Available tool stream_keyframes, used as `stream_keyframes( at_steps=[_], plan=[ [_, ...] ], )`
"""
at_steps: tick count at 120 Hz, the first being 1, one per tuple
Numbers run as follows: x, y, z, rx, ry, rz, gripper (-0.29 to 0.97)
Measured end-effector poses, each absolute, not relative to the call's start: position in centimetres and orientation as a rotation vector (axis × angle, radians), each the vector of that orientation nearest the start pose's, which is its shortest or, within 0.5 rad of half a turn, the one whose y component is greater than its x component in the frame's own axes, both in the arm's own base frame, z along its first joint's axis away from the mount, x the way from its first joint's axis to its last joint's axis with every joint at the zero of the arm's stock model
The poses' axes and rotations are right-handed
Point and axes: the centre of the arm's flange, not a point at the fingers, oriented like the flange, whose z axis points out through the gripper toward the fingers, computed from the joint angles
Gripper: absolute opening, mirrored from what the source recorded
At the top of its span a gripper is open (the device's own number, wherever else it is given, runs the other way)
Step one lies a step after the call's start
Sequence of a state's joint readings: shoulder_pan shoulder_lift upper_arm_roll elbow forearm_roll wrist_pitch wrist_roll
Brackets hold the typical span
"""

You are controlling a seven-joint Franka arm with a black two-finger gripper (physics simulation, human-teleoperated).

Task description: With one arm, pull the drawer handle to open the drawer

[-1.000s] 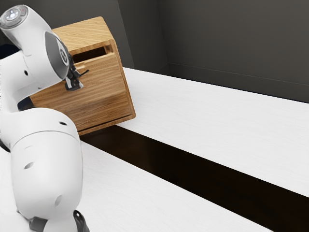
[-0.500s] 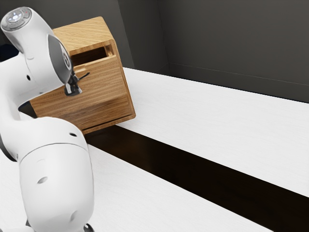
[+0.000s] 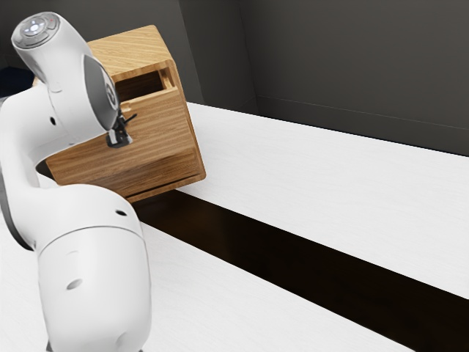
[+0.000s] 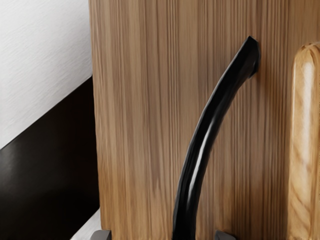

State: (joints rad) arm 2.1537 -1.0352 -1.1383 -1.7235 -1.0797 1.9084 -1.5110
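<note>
A light wooden cabinet (image 3: 157, 158) stands at the back of the white table on the exterior view's left. Its drawer front (image 3: 157, 121) carries a curved black handle (image 4: 210, 125), which sits just off the hand as a small dark bar (image 3: 131, 116). My black gripper (image 3: 121, 137) hangs right in front of the drawer front at handle height. In the wrist view the handle runs down between my two fingertips (image 4: 102, 234), with a gap on each side. The gripper is open and holds nothing.
An open slot (image 3: 139, 81) shows near the cabinet's top. A wide dark gap (image 3: 293, 257) crosses the white table (image 3: 330, 176) diagonally below the cabinet. My white arm (image 3: 80, 242) covers the cabinet's left part. Dark walls stand behind.
My arm has leaned toward the exterior view's right and the gripper has shifted right and slightly down, closer to the drawer front. The cabinet has not moved.
</note>
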Motion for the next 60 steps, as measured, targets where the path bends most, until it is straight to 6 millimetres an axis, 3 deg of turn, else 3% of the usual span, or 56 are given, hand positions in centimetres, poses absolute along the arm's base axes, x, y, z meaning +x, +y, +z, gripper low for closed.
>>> stream_keyframes(
  at_steps=[36, 60],
  plan=[
    [53.6, 18.7, 64.5, 0.862, 2.606, 0.794, 0.18],
    [53.3, 17.9, 65.1, 0.861, 2.61, 0.809, 0.19]
  ],
)
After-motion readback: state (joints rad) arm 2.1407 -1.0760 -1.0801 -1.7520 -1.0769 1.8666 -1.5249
